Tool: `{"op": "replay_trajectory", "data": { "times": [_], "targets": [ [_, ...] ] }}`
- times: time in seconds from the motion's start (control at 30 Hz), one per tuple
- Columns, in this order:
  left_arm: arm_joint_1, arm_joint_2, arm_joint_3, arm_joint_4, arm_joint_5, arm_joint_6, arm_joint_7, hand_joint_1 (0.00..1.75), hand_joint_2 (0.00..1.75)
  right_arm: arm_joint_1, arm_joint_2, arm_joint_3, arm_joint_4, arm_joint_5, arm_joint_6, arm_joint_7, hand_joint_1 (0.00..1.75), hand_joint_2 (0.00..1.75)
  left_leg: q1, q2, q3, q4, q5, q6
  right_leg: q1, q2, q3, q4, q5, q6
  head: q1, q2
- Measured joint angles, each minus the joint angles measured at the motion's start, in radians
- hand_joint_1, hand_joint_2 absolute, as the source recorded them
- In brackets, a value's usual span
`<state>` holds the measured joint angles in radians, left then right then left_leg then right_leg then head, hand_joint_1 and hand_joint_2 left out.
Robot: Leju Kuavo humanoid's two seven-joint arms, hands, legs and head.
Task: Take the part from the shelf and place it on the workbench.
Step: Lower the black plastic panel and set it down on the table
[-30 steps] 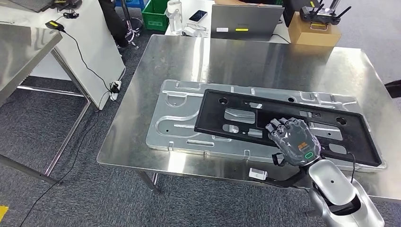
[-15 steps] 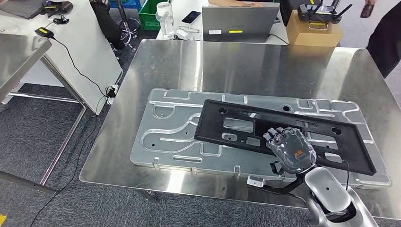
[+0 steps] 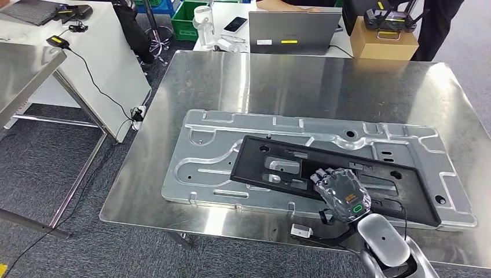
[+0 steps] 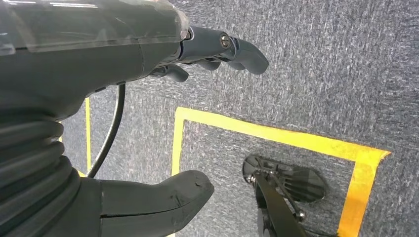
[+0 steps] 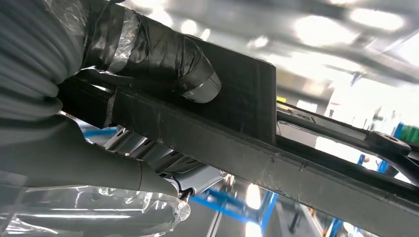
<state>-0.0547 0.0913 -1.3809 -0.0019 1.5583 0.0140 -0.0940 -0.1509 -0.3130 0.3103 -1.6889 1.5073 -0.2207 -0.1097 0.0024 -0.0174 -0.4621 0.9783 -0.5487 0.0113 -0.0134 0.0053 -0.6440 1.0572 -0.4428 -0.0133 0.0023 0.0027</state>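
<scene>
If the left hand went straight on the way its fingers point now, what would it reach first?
Probably the grey carpet floor. The left hand hangs open, holding nothing, fingers aimed over bare carpet beyond the yellow floor tape. Depth is unclear, but nothing else shows in that line.

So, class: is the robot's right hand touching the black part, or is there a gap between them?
Touching. The right wrist view shows the right hand gripping the black part, thumb pressed on one face, fingers beneath. The head view agrees.
</scene>
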Motion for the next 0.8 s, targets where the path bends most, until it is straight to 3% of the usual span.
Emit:
{"op": "replay_trajectory", "data": {
  "times": [0.37,0.5,0.8],
  "targets": [
    [-0.003,-0.007,0.015,0.0,0.0,0.0,0.006,0.0,1.75,0.005,0.086,0.02,0.125,0.017,-0.007,0.007,1.75,1.75,0.0,0.001,0.007,0.001,-0.002,-0.002,0.0,0.0,0.01,-0.006,0.0,0.001,0.0,0.0],
    [-0.004,-0.011,0.029,0.0,0.0,0.003,0.015,0.0,1.75,0.004,0.106,0.023,0.158,0.022,-0.013,0.009,0.0,0.0,0.0,0.002,0.011,0.001,-0.003,-0.002,0.0,0.001,0.015,-0.007,0.0,0.002,0.0,0.0],
    [-0.007,-0.015,0.044,0.0,0.0,0.016,0.04,0.0,1.75,-0.009,0.126,0.024,0.19,0.022,-0.014,0.01,0.0,0.0,-0.001,0.004,0.015,0.001,-0.003,-0.002,0.0,0.001,0.02,-0.009,0.001,0.004,0.0,0.0]
  ]
}}
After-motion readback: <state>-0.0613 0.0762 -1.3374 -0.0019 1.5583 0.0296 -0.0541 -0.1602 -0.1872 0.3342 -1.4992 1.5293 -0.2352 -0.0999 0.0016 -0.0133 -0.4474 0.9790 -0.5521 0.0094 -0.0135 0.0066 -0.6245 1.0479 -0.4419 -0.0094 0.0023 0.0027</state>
